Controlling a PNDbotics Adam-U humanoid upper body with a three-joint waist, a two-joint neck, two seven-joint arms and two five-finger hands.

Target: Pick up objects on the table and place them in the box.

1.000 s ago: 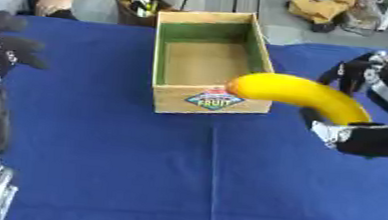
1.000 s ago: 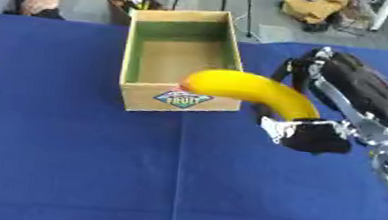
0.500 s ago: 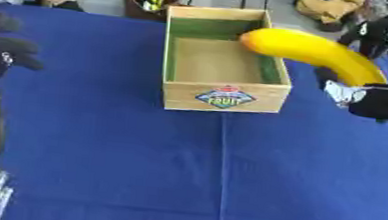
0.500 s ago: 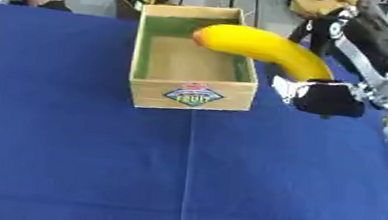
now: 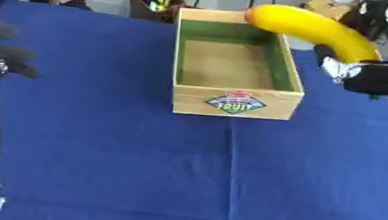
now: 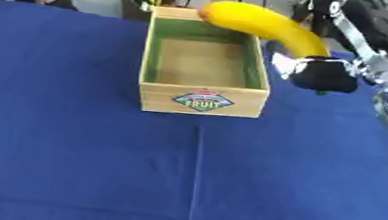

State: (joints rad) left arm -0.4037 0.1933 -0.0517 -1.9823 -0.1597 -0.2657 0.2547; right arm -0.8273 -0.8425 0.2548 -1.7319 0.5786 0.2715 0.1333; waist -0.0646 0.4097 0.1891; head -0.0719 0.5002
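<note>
Above box (image 5: 236, 98), right hand (image 5: 378, 78) gripping banana (image 5: 311, 32)

head stereo pair, looking down, box (image 5: 234, 95) shared

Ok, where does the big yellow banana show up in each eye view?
Left eye view: the yellow banana is at upper right, above the wooden box's far right corner, held by the right hand.
Right eye view: upper centre-right, over the same corner.
Shared landmark: the box's FRUIT label.

Glossy smooth banana (image 5: 314, 31); matt wooden box (image 5: 233, 101) (blue cloth table (image 5: 122, 166)).
</note>
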